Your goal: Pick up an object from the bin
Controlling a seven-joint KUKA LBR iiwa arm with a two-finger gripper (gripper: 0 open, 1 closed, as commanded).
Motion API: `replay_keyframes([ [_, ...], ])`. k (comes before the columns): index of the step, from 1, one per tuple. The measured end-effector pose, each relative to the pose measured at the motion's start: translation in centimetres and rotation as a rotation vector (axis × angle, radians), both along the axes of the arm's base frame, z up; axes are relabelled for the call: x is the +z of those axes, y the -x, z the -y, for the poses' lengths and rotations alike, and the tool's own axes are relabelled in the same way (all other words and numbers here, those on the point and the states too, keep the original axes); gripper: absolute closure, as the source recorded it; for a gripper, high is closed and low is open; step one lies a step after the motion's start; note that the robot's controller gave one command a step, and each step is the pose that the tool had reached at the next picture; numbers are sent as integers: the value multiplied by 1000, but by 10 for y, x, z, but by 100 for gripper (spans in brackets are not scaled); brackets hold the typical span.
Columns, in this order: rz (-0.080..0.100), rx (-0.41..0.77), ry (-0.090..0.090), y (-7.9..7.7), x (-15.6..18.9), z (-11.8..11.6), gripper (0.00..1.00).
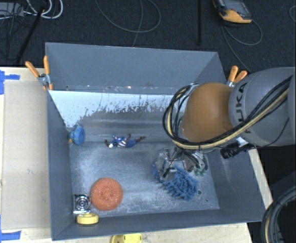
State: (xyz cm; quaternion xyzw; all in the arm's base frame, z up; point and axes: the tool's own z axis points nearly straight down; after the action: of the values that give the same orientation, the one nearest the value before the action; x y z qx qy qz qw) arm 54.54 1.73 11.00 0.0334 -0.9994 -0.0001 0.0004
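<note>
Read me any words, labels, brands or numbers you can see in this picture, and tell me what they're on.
"UKA": on the grey arm housing, running sideways; the rest of the word is hidden.
Things lying in the bin: no text that can be read.

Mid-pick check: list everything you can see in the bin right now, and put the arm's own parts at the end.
bin: one, grey, middle of the view
brush head: one, blue and shaggy, lower right of the bin floor, under the gripper
disc: one, orange and round, lower left of the floor
metal piece: one, silver and black, just left of the disc
tape roll: one, yellow, lower left corner
lump: one, blue, upper left corner
toy: one, blue and white, upper middle of the floor
gripper: one, dark, low over the brush head
wrist cover: one, orange-brown, ringed by cables
arm: one, grey, entering from the right
</note>
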Motion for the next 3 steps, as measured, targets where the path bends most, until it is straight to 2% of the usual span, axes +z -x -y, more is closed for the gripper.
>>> replay_keyframes([
  [1, 0, 0, 0, 0, 0, 0, 0],
  [2, 0, -1, 0, 0, 0, 0, 0],
  [3, -2, 154, 0, 9, -40, 69, 100],
])
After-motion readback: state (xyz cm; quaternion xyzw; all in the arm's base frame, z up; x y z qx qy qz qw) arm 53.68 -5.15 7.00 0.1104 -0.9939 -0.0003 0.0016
